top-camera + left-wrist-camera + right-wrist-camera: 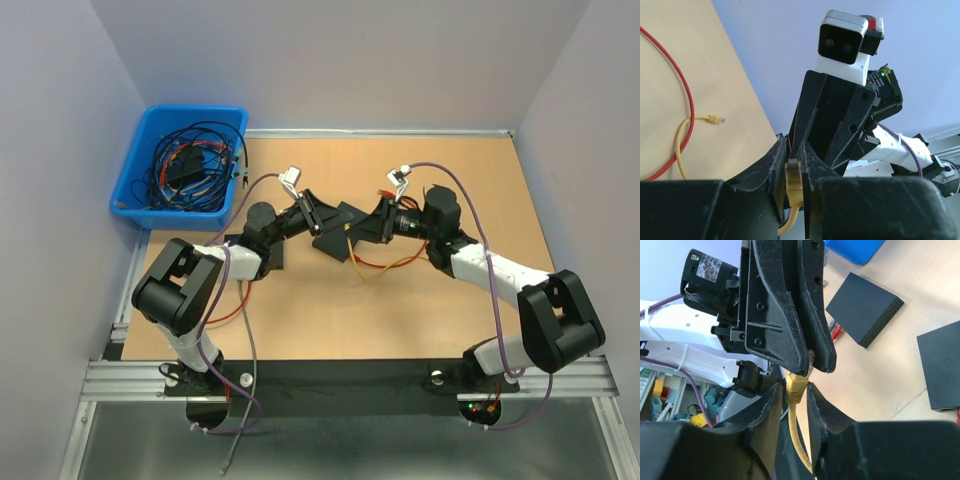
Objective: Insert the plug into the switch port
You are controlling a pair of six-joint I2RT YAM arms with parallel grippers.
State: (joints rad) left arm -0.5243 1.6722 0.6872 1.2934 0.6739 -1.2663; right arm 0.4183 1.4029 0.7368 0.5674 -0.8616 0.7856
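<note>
A yellow plug (793,177) on a yellow cable is held above the table between both grippers, which meet tip to tip. My left gripper (793,152) is shut on the plug, its fingers pressed against both sides. In the right wrist view my right gripper (796,382) closes round the plug's boot (796,389), while the left gripper's fingers (790,315) clamp the tip above it. In the top view the left gripper (340,222) and the right gripper (355,228) touch at mid-table. A black switch (865,307) lies on the table beyond; its ports are not visible.
A second black switch (940,370) lies near the first. A red cable (670,55) and a loose yellow plug end (715,119) lie on the wooden table. A blue bin (180,165) full of cables stands at the back left. Walls close in on three sides.
</note>
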